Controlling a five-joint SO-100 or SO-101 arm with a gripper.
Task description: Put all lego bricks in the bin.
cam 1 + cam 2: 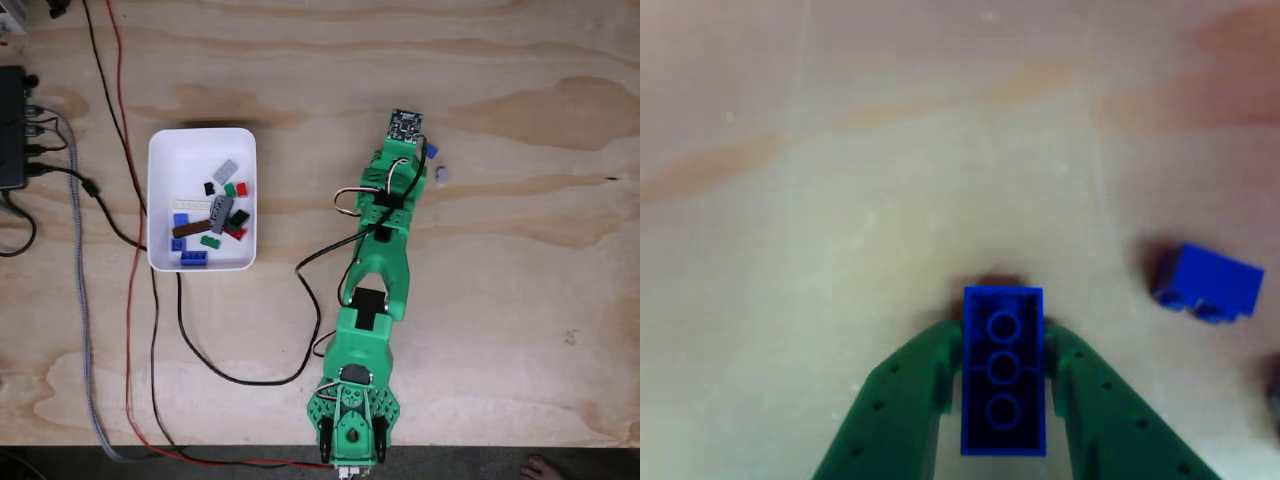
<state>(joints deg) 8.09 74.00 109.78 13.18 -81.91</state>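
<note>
We hold a blue studded plastic brick (1004, 372) clamped between the green gripper (1004, 350) fingers, well right of the shallow white plastic bin (160, 200). Most bricks already lie inside the bin; another small blue brick (1210, 283) remains on the plywood table (520, 80).

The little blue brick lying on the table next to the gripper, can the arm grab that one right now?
Probably not yet. The gripper is already shut on a blue brick, so its fingers are full. The little blue brick lies close by on bare wood with nothing blocking it, so it looks reachable once the held one goes into the bin.
</note>
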